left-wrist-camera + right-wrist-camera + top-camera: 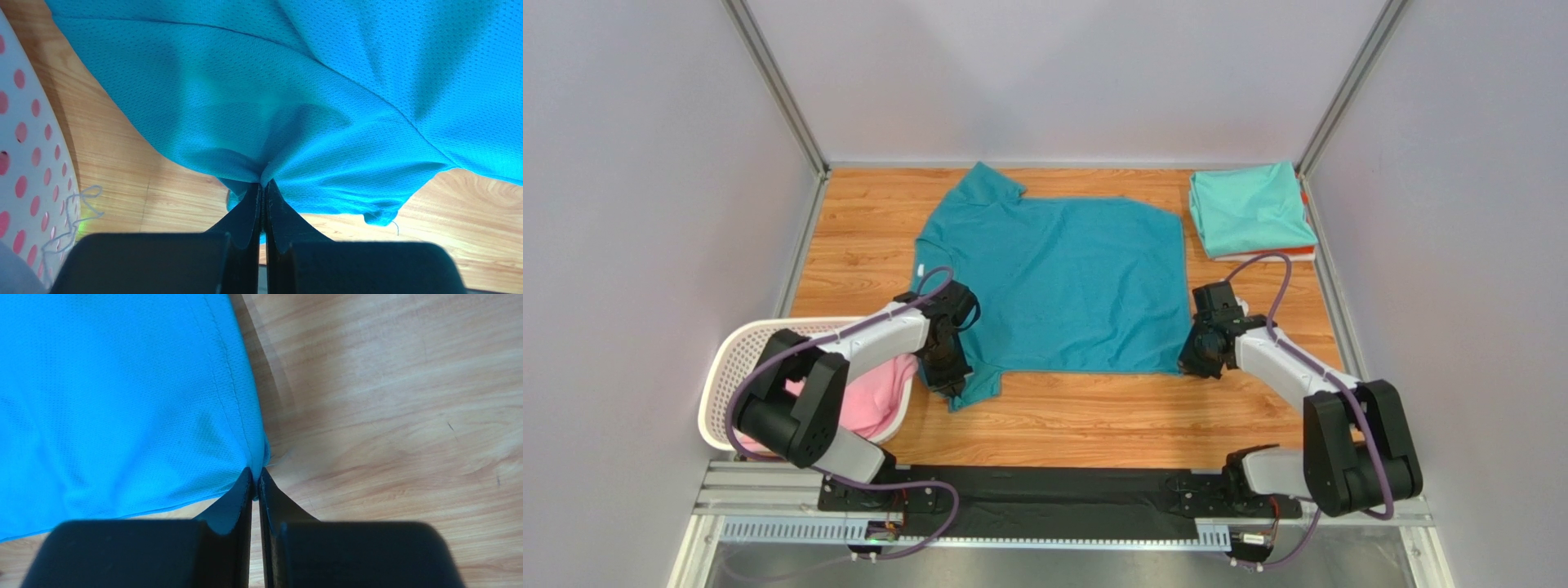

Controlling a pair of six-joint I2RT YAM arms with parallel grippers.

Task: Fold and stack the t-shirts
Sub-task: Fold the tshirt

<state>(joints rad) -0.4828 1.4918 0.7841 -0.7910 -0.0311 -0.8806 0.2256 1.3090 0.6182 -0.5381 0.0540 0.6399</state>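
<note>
At the near left, the white basket (725,368) stands half off the surface (1100,417). The pink t-shirt (879,395) lies crumpled inside it, apparently waiting its turn. Just to the right, the left jaws are closed tight on a bunched fold of the teal t-shirt (1075,282) at its near-left sleeve, and the cloth puckers up into the pinch. The shirt itself lies spread flat across the middle of the surface, collar to the left and hem to the right, with its far sleeve pointing toward the back wall. At its near-right corner, the right jaws are shut on the hem, holding only the very edge of the cloth.

Both grips sit on the same near edge. That suggests the arms mean to pull this side together toward the near side, low over the surface, to straighten the shirt. In the far right corner, the mint t-shirt (1249,208) rests folded on a sliver of the orange t-shirt (1304,196), a stack kept well clear of the folding area.
</note>
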